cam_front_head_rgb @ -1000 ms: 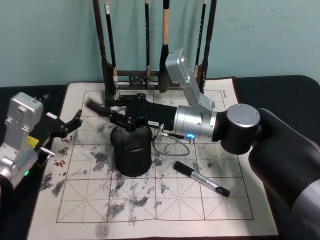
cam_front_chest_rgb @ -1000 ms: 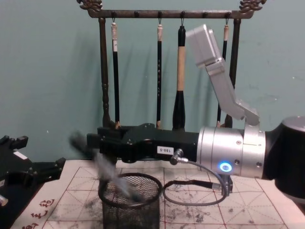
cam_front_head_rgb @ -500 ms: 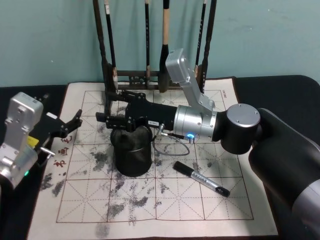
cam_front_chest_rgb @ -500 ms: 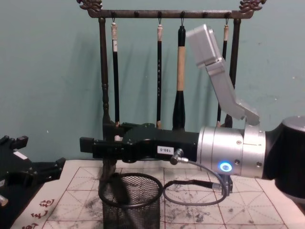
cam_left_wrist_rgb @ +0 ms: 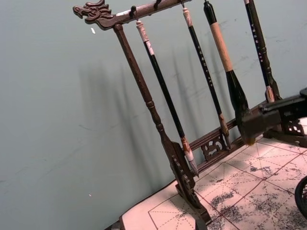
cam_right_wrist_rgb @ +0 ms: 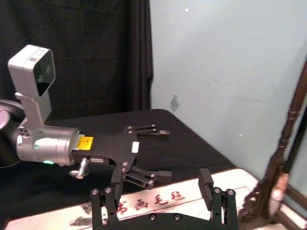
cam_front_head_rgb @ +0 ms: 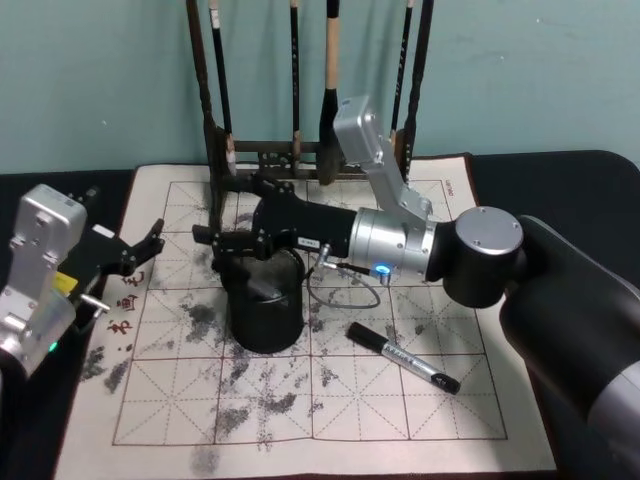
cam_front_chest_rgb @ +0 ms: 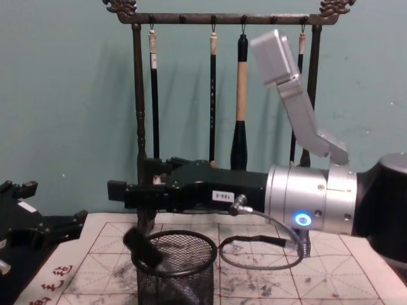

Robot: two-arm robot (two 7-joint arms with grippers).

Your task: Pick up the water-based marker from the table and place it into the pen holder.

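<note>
The pen holder (cam_front_head_rgb: 265,315), a black mesh cup, stands on the white mat (cam_front_head_rgb: 330,440). A water-based marker (cam_front_chest_rgb: 142,246) leans inside it, its black end poking over the left of the rim. A second marker (cam_front_head_rgb: 403,357), black cap and silver barrel, lies on the mat to the right of the cup. My right gripper (cam_front_head_rgb: 228,212) hovers just above the cup's left rim, open and holding nothing; its fingers (cam_right_wrist_rgb: 207,184) stand well apart. My left gripper (cam_front_head_rgb: 150,248) rests open at the mat's left edge, also seen as the left gripper (cam_right_wrist_rgb: 160,154).
A tall dark wooden brush rack (cam_front_head_rgb: 222,150) with several hanging brushes (cam_front_chest_rgb: 241,101) stands right behind the cup, close to my right gripper. A grey cable (cam_front_head_rgb: 340,285) loops under the right wrist. The front of the mat is bare apart from ink stains.
A marker left my right gripper and dropped into the pen holder, where it now leans on the left rim. The right gripper's fingers opened. The left arm stayed still.
</note>
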